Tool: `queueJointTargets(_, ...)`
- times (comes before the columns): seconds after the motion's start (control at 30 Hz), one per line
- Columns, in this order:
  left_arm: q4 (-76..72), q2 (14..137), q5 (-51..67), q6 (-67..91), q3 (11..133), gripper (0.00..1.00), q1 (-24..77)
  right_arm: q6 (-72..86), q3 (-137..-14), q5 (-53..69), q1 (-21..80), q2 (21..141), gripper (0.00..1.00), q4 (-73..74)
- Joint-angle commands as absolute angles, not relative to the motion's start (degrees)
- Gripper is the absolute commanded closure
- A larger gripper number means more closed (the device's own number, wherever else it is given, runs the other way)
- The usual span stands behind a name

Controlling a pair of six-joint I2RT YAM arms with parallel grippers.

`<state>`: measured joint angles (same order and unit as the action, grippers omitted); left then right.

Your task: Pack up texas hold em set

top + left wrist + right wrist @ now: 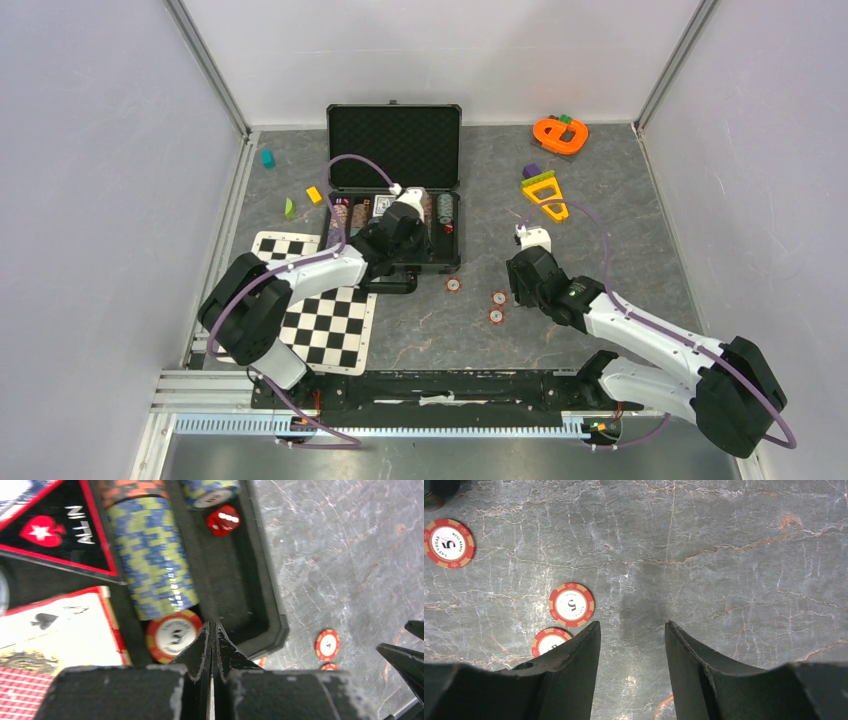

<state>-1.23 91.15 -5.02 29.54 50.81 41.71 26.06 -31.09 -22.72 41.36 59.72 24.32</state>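
Chips (497,298) near briefcase (394,145) front edge

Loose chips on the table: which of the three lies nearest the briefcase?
The leftmost chip, alone just before the briefcase; the other two chips pair up farther right.

"ALL IN" triangle (60,535); "5" chip (448,543)

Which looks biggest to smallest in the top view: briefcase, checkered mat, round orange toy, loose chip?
1. open briefcase
2. checkered mat, partly hidden
3. round orange toy
4. loose chip nearest the case
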Motion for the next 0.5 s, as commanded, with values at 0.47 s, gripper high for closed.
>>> queueJointTargets(0.47,-0.34,86.73,0.67,27.17,49.39,0.94,40.24,20.75,-34.15,-17.27,41.38,64.15,0.33,23.64)
